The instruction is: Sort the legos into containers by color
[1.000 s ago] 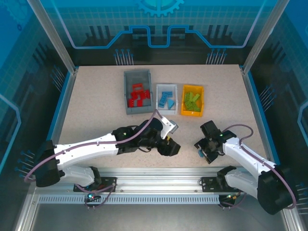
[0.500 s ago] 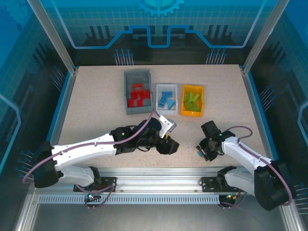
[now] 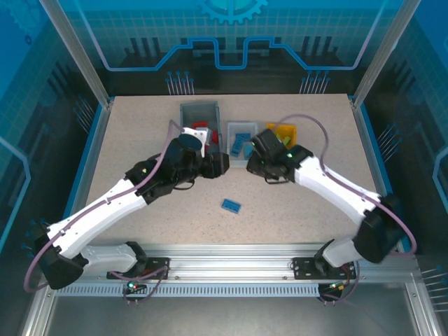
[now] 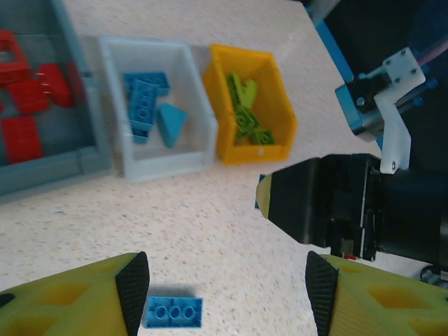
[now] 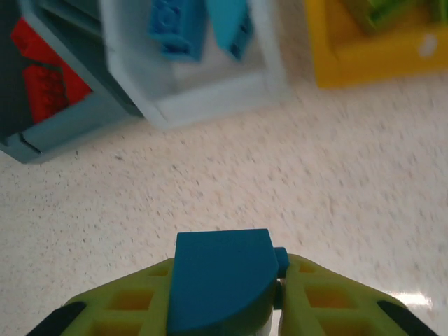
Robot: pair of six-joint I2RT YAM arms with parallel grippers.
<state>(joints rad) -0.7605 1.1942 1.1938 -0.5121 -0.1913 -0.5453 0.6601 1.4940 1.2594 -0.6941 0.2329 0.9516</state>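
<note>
There are three bins in a row at the far part of the table [image 3: 140, 140]: one dark grey bin [image 4: 42, 171], one white bin [image 4: 164, 164] and one orange-yellow bin [image 4: 280, 133]. One loose blue brick [image 3: 231, 205] lies flat on the table, on the near side of the white bin and apart from it. The left gripper [image 4: 227, 290] has its two fingers spread wide with nothing between them. The right gripper [image 5: 227, 297] is pinching one blue curved brick [image 5: 222, 269], held above the table in front of the white bin. The left wrist view shows the contents of the bins: about four blue bricks [image 4: 143, 105] in the white bin, several green bricks [image 4: 245, 115] in the orange-yellow one, too tangled to count, and at least four red bricks [image 4: 24, 115] in the grey one. The top view gives what the wrist views do not: both grippers are close together just in front of the bins, and the arms cover part of the grey and the orange-yellow bin.
</note>
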